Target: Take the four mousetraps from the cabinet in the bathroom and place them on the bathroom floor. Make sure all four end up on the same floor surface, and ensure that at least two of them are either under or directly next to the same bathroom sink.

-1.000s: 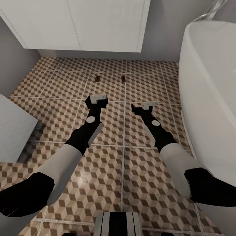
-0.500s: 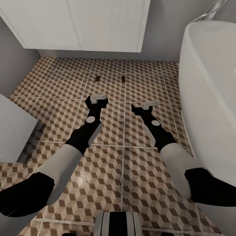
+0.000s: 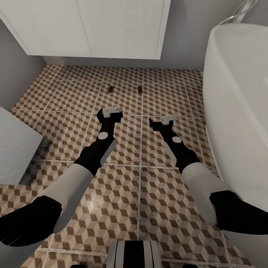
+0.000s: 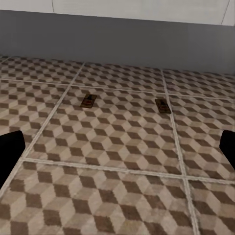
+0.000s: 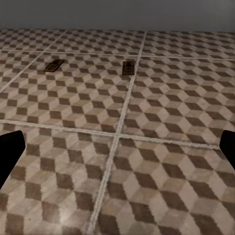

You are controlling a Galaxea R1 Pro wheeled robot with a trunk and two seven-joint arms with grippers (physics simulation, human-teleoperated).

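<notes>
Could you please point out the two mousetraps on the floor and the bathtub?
left mousetrap (image 3: 111, 89), head view, middle of its board
right mousetrap (image 3: 140, 89), head view, middle of its board
bathtub (image 3: 238, 111), head view, outer white wall

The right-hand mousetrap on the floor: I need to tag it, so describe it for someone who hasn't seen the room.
Find the white wall-hung unit over the cube-patterned floor. On the tiles before it lie two mousetraps. Yours is the right mousetrap, by a grout line and nearer the tub than the left mousetrap.

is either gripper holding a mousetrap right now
No, both mousetraps lie on the tiled floor, ahead of the open left gripper and right gripper.
</notes>
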